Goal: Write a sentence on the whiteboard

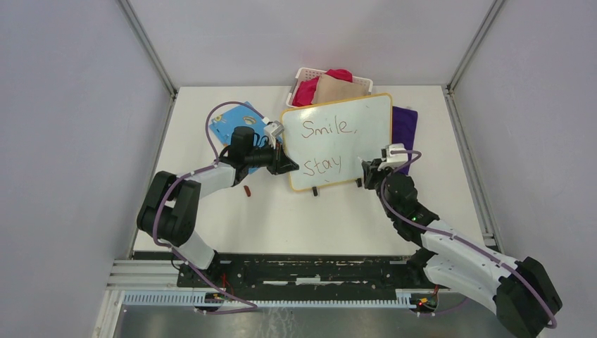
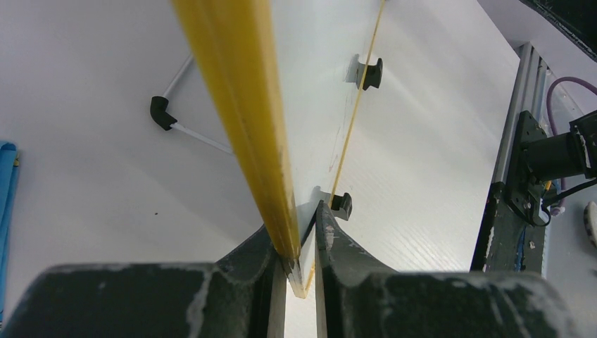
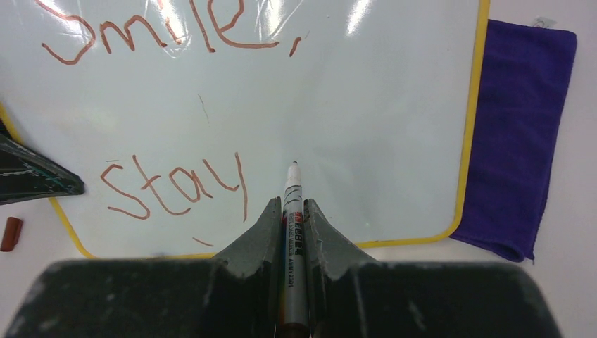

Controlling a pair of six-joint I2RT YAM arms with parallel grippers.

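1. The whiteboard (image 1: pixel 369 137) stands propped on small black feet (image 1: pixel 315 190), its face tipped up toward the arms.
2. The sentence (image 1: pixel 324 129) covers the board's left half in dark red and reads "Smile," over "Stay".
3. The left gripper (image 1: pixel 285 163) is at the board's left edge, its jaws narrow and pinching the yellow frame (image 2: pixel 239 105) between them.
4. The right gripper (image 3: pixel 292 211) is at the board's lower edge, clamped on a marker (image 3: pixel 293 201). The tip points at bare white just right of "Stay" – whether it touches, I cannot tell.
5. A white basket (image 1: pixel 303 72) sits just behind the board's top edge and holds 2 bundled cloths – a pink-red cloth (image 1: pixel 306 91) and a tan cloth (image 1: pixel 338 88).
6. A purple cloth (image 1: pixel 405 130) lies flat at the board's right edge.
7. A blue card (image 1: pixel 236 120) lies left of the board, partly under the left arm.
8. A small red cap (image 1: pixel 247 190) lies on the table near the board's lower-left corner.
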